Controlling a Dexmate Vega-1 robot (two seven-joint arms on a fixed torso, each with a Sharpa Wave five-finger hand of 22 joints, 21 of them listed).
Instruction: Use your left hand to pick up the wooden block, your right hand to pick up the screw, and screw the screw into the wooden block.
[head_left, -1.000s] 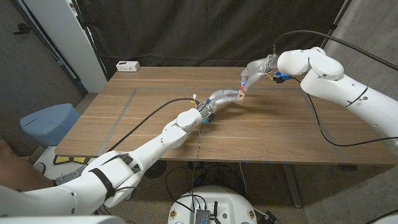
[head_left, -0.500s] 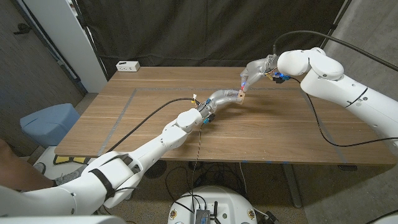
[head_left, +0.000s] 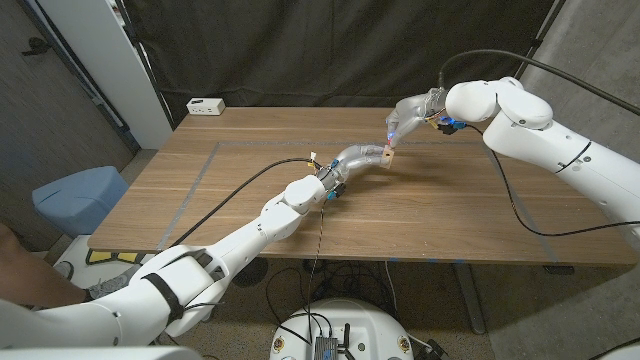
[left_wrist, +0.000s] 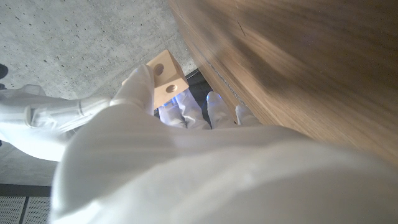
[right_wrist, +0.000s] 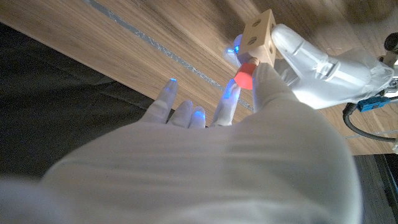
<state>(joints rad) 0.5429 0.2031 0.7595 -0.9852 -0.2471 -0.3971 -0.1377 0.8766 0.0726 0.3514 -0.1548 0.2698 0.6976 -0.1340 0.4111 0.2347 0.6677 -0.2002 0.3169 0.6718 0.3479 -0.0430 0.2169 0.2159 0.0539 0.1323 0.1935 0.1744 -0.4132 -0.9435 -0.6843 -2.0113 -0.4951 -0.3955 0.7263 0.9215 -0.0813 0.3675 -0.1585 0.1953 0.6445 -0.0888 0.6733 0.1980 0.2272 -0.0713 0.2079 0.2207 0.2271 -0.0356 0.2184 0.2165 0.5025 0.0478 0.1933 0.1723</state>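
Note:
My left hand (head_left: 362, 156) holds a small pale wooden block (head_left: 386, 154) just above the middle of the table. In the left wrist view the block (left_wrist: 166, 78) shows round holes in two faces, pinched at the tip of my left hand (left_wrist: 186, 134). My right hand (head_left: 408, 116) reaches in from the far right and pinches a red-headed screw (head_left: 391, 137) right above the block. In the right wrist view the screw's red head (right_wrist: 244, 76) sits against the block (right_wrist: 259, 35), between my right hand's (right_wrist: 242, 118) thumb and a finger.
A wooden table (head_left: 250, 190) with a taped rectangle outline carries a white power strip (head_left: 205, 105) at its far left corner. A blue bin (head_left: 78, 198) stands on the floor to the left. Black curtain hangs behind.

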